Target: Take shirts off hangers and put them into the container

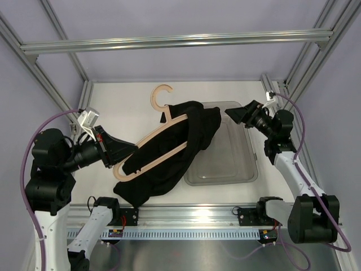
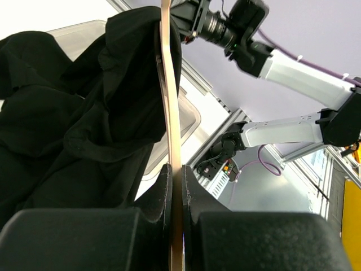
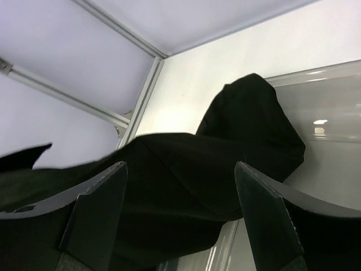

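Desk (image 1: 130, 93) of white, fenced by an aluminium frame (image 1: 169, 41) and pale walls. Clear bin (image 1: 240, 166) sits right of centre. Black shirt (image 1: 169, 158) drapes the wooden hanger (image 1: 161, 99), one fold over the bin's left rim. Left jaws (image 1: 118, 153) pinch the hanger's lower end; right jaws (image 1: 237, 113) stand spread beside the shirt, holding nothing.

Between the spread end effector fingers (image 3: 93, 217), the black shirt (image 3: 225, 164) drapes over the clear container (image 3: 333, 113).
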You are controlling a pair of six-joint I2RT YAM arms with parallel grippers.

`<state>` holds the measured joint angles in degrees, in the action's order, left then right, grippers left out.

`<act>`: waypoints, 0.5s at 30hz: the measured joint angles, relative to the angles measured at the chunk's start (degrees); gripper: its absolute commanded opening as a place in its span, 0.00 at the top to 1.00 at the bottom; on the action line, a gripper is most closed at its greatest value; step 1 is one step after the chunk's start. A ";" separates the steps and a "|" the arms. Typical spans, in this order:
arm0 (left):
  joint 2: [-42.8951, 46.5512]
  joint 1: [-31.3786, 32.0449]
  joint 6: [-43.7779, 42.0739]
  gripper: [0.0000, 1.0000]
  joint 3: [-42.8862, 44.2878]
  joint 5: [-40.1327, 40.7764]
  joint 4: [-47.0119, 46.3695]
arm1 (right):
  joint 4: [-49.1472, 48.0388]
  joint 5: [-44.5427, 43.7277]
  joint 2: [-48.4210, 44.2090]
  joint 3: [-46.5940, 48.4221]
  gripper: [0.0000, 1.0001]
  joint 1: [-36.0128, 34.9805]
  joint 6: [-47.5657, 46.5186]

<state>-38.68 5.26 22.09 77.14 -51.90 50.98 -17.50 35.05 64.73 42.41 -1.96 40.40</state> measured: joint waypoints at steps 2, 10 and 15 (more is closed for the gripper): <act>-0.07 0.00 0.04 1.00 0.00 -0.70 -0.17 | -9.94 4.09 -0.81 -5.09 0.16 1.36 1.64; -0.66 0.00 2.05 1.00 -0.94 -4.59 -4.55 | -44.30 16.13 6.05 -11.47 0.17 6.27 12.76; -1.46 0.00 2.91 1.00 -1.33 -5.97 -5.97 | -51.76 20.20 15.23 -11.37 0.18 9.07 20.57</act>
<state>-40.14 5.26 24.99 75.81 -57.87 45.01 -69.25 55.24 79.96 31.05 7.11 60.97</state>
